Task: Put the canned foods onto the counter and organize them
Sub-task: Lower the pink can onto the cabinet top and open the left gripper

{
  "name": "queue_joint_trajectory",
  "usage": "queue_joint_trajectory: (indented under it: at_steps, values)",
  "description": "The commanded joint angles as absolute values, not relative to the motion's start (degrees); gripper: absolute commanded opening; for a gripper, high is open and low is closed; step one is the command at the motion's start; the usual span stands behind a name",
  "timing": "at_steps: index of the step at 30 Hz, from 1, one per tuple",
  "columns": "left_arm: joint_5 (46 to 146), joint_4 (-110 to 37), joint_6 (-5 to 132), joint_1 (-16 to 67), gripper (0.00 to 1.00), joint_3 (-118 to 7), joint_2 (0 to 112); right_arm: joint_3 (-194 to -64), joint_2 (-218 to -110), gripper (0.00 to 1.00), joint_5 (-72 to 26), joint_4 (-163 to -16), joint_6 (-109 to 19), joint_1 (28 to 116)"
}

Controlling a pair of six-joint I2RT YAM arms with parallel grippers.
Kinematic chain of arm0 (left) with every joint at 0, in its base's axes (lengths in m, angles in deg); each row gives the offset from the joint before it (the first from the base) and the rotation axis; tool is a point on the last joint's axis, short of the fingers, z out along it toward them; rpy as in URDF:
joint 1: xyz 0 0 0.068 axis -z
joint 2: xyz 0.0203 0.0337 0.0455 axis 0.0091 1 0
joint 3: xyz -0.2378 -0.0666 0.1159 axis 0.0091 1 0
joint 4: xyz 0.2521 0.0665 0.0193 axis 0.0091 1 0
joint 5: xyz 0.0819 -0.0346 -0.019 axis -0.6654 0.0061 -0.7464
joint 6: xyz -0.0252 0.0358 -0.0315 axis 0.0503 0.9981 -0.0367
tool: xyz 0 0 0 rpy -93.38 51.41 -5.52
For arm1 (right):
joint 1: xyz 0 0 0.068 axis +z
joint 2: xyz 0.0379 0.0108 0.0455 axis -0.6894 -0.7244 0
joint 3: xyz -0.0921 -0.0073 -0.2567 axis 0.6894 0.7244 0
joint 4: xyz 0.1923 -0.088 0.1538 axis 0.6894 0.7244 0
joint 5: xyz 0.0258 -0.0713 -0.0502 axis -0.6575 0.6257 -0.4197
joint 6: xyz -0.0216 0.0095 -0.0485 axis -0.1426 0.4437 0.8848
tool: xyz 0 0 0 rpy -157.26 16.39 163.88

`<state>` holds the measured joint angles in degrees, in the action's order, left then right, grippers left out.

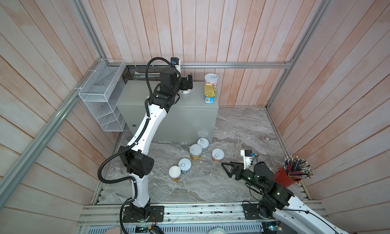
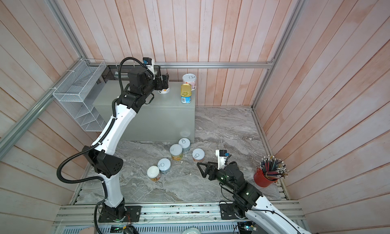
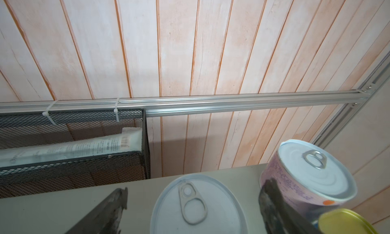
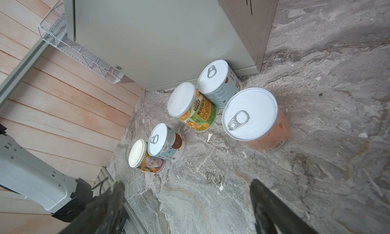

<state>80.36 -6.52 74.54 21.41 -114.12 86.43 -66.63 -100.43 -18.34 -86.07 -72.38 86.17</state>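
I found the left gripper (image 3: 195,190) with jaws apart, straddling an upright pull-tab can (image 3: 198,207) on the counter (image 1: 194,101), upper centre in both top views. Right of it the gold-topped tin (image 1: 209,92) lay flat, long axis up-frame. The right gripper (image 4: 187,185) stood spread and empty, with five upright cans (image 4: 193,107) beyond it on the marble (image 1: 232,127). The red cup (image 1: 283,178) held pencils (image 1: 297,167).

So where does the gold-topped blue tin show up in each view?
In a top view: the tin on the counter, right end.
In a top view: the tin, same spot.
Left wrist: only its gold lid, in a corner.
Right wrist: not in it.
Landmark: pink can beside it.
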Motion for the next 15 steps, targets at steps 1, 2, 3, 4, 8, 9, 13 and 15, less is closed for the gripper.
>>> queue_joint_trajectory:
  at_steps: [1, 2, 3, 4, 8, 9, 13, 15]
  values:
    - [78.25, -8.09, 75.20, 21.63, 1.00, -111.00, 82.52, -66.91, -100.35, 0.92, -18.73, -87.17, -71.72, 86.26]
    - [77.72, -8.76, 75.20, 21.63, 1.00, -109.61, 81.60, -66.84, -100.38, 0.92, -18.83, -87.13, -71.73, 86.21]
    - [77.00, -9.48, 75.21, 21.63, 1.00, -107.99, 80.44, -66.83, -100.38, 0.92, -18.84, -87.10, -71.80, 86.21]
    - [76.19, -10.39, 75.27, 21.63, 1.00, -106.50, 79.53, -66.76, -100.38, 0.92, -18.95, -87.14, -71.82, 86.25]
    - [73.38, -16.03, 76.98, 21.60, 1.00, -97.47, 74.10, -66.47, -100.16, 0.92, -18.76, -87.24, -71.98, 86.21]
    - [73.07, -18.00, 77.26, 21.59, 1.00, -94.60, 72.52, -66.31, -100.13, 0.92, -18.68, -87.36, -72.02, 86.22]
    - [70.77, -24.80, 77.95, 21.61, 0.99, -87.30, 67.90, -66.13, -99.87, 0.92, -18.66, -87.49, -72.17, 86.21]
    - [68.87, -25.12, 78.66, 21.52, 0.95, -87.33, 67.66, -66.28, -99.86, 0.92, -18.73, -87.33, -72.16, 86.22]
